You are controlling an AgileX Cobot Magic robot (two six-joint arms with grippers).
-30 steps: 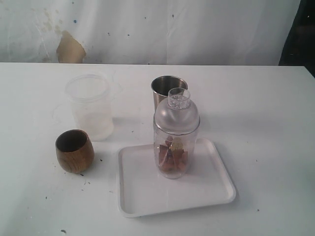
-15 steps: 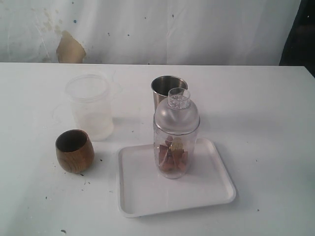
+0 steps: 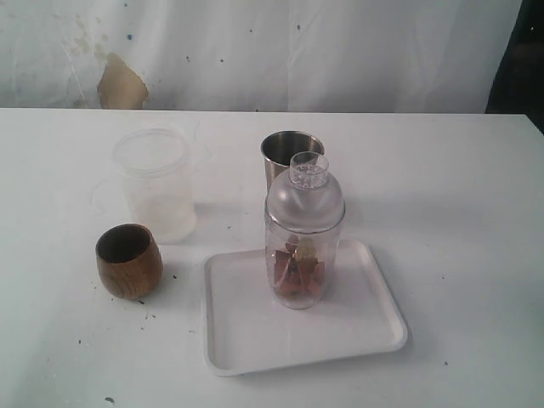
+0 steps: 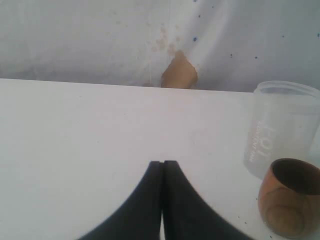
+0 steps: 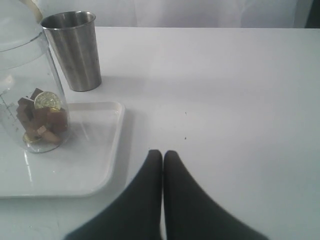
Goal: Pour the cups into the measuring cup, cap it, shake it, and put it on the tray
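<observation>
Upright on the tray (image 3: 246,340), toward its far edge: the measuring cup (image 3: 304,255), closed with a frosted domed cap (image 3: 306,194). Inside, at the bottom, a small heap of brown chunks (image 5: 42,122) with one gold, coin-like disc (image 5: 47,100) on top. Fine graduation ticks down the clear wall in the right wrist view, too small to read.

Just behind the tray, on the counter (image 3: 459,212): the steel tumbler (image 3: 285,153), upright, mouth up, partly hidden by the cap. Left of the tray and apart from it: the wooden cup (image 3: 128,261), also upright. Behind that, the frosted tub (image 3: 157,183). Pale lettering (image 4: 262,142) on the tub's side in the left wrist view, turned sideways, something like "LOT" but too washed out to trust. No other label or brand legible anywhere.

Clenched on nothing: the left end effector (image 4: 162,167), black fingertips pressed together over bare counter, wooden cup and tub off to one side. Likewise clenched and empty: the right end effector (image 5: 163,156), above the counter just beside the tray's rim, well clear of the measuring cup.
</observation>
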